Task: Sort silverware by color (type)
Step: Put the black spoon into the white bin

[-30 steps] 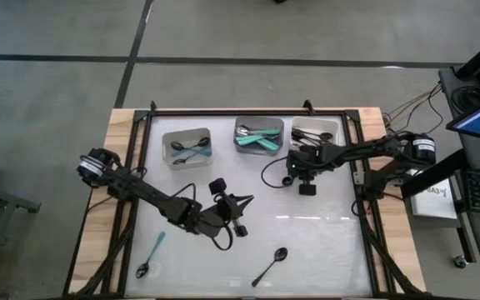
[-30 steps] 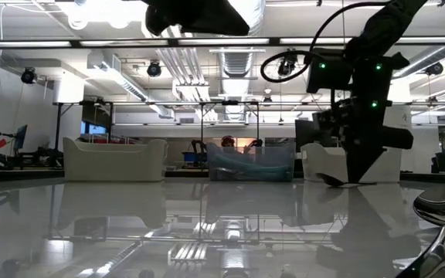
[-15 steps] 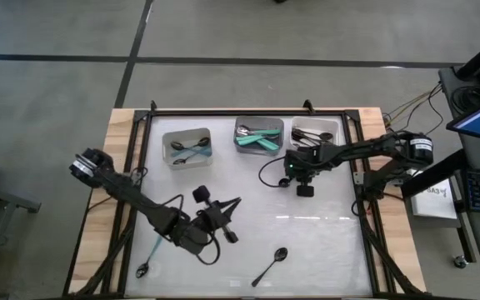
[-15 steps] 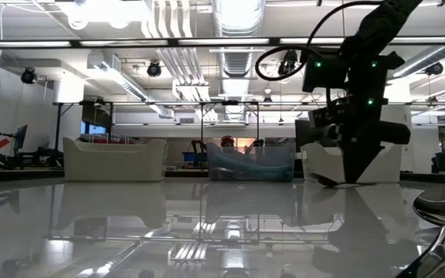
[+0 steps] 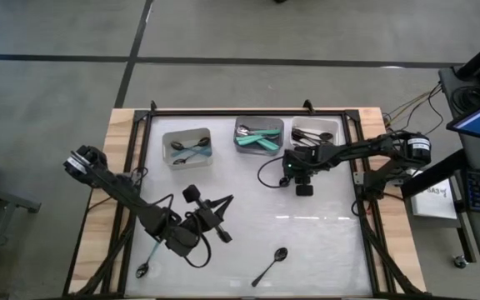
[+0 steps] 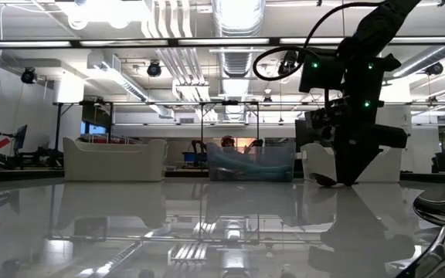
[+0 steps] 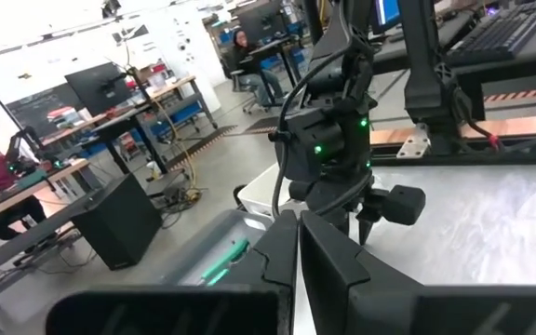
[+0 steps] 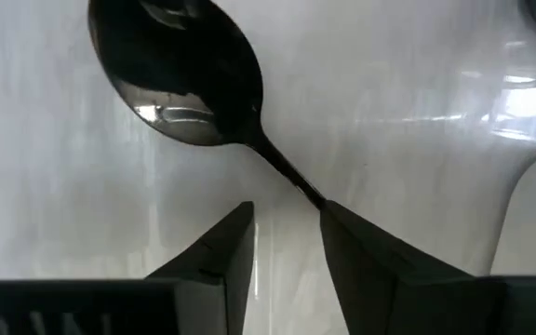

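Observation:
A black spoon (image 8: 180, 84) lies on the white table just in front of the right-hand bin (image 5: 315, 133). My right gripper (image 8: 287, 209) stands over the spoon's handle end, pointing down, fingers open; in the low view the spoon's bowl (image 6: 324, 180) shows beside the gripper's tip (image 6: 344, 179). My left gripper (image 5: 223, 204) hovers shut over the table's middle left, holding nothing. A teal-handled spoon (image 5: 150, 254) and another black spoon (image 5: 271, 264) lie near the front edge. My right gripper comes from above, fingers pointing down. The black spoon's thin handle (image 8: 296, 181) runs up to one fingertip (image 8: 342, 223) and ends there. I cannot tell whether the finger touches it. The spoon lies flat on the table, bowl away from the fingers.
Three small bins stand along the far edge: the left one (image 5: 187, 146) with dark spoons, the middle one (image 5: 259, 136) with teal-handled spoons, the right one with black spoons. A black frame (image 5: 248, 111) runs round the table. People sit at desks in the room beyond.
My left gripper has drawn back toward the table's near left, staying shut, and has left the top of the low view. My right gripper has shifted slightly left by the right-hand bin, and its tip, a point before, now shows broader with the fingers apart.

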Motion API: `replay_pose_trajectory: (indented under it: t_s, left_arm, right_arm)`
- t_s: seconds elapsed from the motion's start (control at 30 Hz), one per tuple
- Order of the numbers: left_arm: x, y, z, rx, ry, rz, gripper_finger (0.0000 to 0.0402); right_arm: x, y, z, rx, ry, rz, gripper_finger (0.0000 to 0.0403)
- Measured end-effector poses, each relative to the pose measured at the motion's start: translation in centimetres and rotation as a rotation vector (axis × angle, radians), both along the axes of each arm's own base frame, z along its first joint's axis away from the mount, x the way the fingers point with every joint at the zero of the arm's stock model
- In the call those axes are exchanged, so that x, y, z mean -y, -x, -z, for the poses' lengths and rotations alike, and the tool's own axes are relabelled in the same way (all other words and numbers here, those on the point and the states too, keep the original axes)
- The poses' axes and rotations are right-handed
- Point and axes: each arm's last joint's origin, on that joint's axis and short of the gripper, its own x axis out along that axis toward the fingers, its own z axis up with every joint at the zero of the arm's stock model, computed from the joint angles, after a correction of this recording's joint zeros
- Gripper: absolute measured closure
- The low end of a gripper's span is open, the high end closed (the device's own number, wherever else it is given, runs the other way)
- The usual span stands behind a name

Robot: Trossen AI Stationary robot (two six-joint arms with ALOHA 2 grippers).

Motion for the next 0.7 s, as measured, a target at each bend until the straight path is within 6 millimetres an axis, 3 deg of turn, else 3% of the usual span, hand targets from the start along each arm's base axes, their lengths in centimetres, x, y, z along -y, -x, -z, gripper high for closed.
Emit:
replay_pose_trajectory:
  t_s: [0.23,0.7]
  left_arm:
    - [-0.22,0.35,-0.73,0.001,-0.012,-0.011,0.0402]
    - [-0.28,0.51,-0.77,-0.024,-0.037,-0.011,0.0402]
  right_arm:
    - [0.03,-0.12,-0.32,0.004,0.03,-0.129,0.0297]
    - [0.01,-0.2,-0.61,0.02,0.039,-0.144,0.0319]
